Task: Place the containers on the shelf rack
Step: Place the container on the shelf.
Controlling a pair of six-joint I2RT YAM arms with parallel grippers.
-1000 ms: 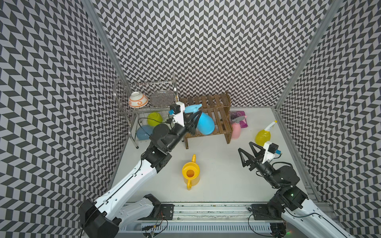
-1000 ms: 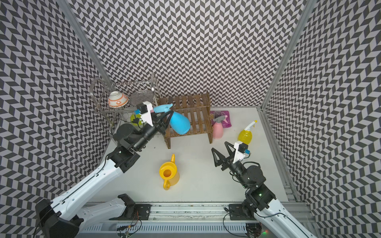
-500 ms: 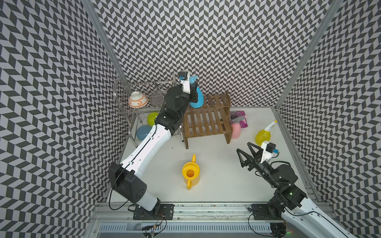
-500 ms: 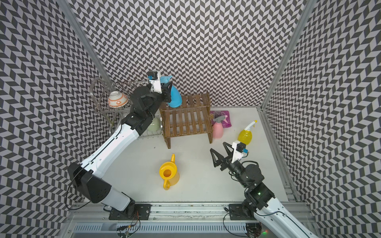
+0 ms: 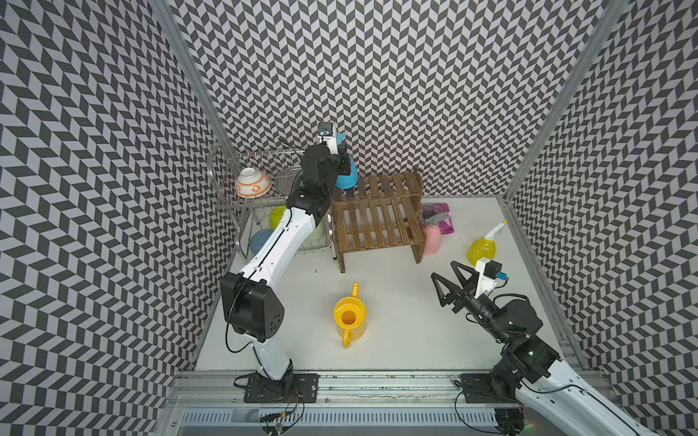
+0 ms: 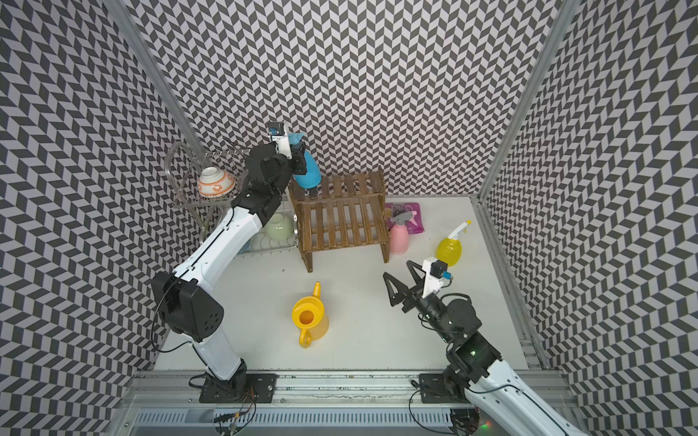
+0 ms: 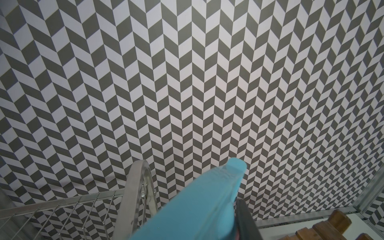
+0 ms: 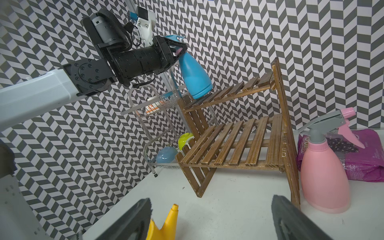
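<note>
The white desk (image 5: 396,302) is carrying six things directly. A silver wire dish rack (image 8: 164,165) is standing in the far left corner. Just to its right, the shelf rack (image 5: 377,222) is standing against the far wall, with its lower tier bare. A tilted blue spray bottle (image 8: 193,76) is meeting the far-left end of its upper tier. A pink spray bottle (image 5: 432,239) is standing just beside the rack's right leg, with a purple packet (image 6: 409,209) lying behind it. Further right, a translucent yellow spray bottle (image 5: 481,251) is standing near the right wall. A yellow watering can (image 5: 359,328) is sitting upright in the near middle, well apart from the rest, its spout pointing far.
</note>
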